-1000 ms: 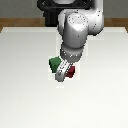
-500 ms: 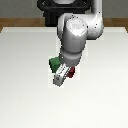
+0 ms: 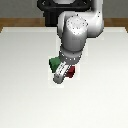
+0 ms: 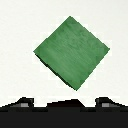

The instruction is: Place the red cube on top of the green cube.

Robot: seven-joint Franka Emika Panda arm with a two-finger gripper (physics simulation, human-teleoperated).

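White, matte tabletop (image 3: pixel 20 90), bare across its near part in the exterior view. Farther in, near the middle, the end effector (image 3: pixel 60 78), pale grey, tilted and low over the surface. Dark red cube (image 3: pixel 71 72) just at the end effector's side, toward the exterior view's right, mostly hidden by the fingers (image 3: pixel 61 70); only a small red patch visible there. In the wrist view, a thin dark-red sliver (image 4: pixel 65 103) between the two dark finger tips at the edge of the picture, with clear gaps on both sides, so not held between them, open stance wider than the cube. The red cube is resting on the surface.

Dark green cube (image 3: pixel 53 62) just beyond and to the exterior view's left of the end effector, resting on the tabletop, partly covered by the wrist. From the wrist view, green cube (image 4: pixel 71 51) large and turned like a diamond, top face plain and matte, one shaded side face visible, ahead of the fingers and apart from the red sliver. Red and green cubes close together, not stacked.

Farther back, the bulky white arm (image 3: pixel 77 30) rising from the wrist toward a dark base (image 3: pixel 55 15) at the far edge, with brown floor (image 3: pixel 15 22) beyond the tabletop.
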